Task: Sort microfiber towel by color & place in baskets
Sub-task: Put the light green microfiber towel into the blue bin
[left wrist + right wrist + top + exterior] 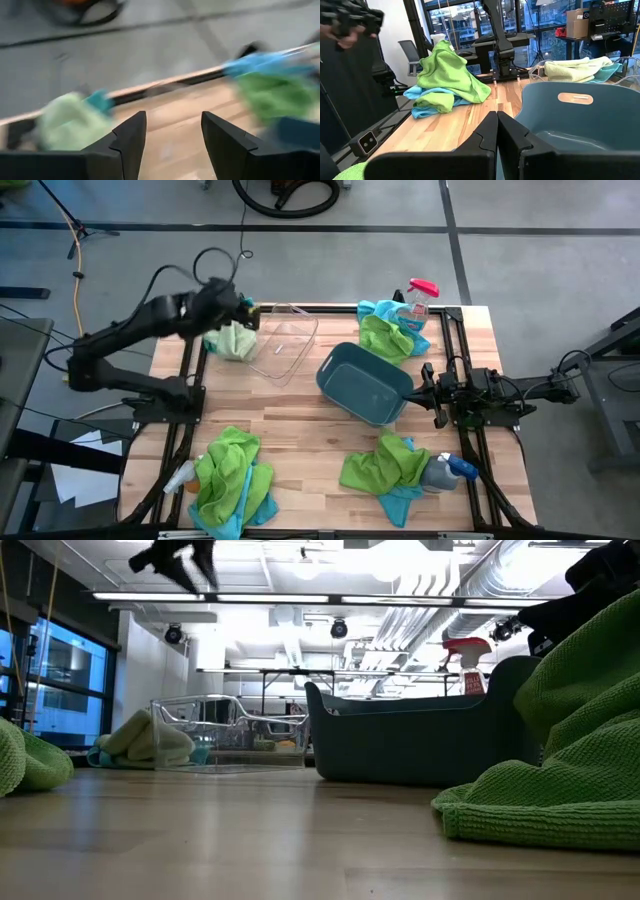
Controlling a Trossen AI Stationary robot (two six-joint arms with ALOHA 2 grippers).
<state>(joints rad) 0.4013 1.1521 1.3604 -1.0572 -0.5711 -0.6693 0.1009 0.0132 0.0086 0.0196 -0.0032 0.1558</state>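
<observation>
Butcher-block wooden tabletop [300, 430] w/ a black metal frame [190, 380] round its edges, grey concrete floor beyond. My left gripper [250, 311] hangs above the far left part of the table, fingers [131, 137] spread apart w/ nothing between them, right by the far-left corner of the clear see-through plastic tub [283, 340]. A pale lime green microfiber cloth [233, 340] w/ a bit of turquoise under it lies on the wood just beside that tub's left side, touching or nearly so; can't tell from the low view whether it leans on the wall. Clear tub looks bare inside. Next to it, toward centre-right, sits the opaque dark teal-grey plastic tub [365, 383], turned at an angle. My right gripper [424, 385] is just at that tub's right end, fingers pressed together, pinching nothing; the tub takes up the right part of its wrist view. Other cloth heaps, green over turquoise: one at the far right corner [392, 332] w/ a pink-topped spray bottle [418, 298] on it, one near left [232, 478], one near right [390, 465] w/ a blue-topped spray bottle [447, 471] touching it.
</observation>
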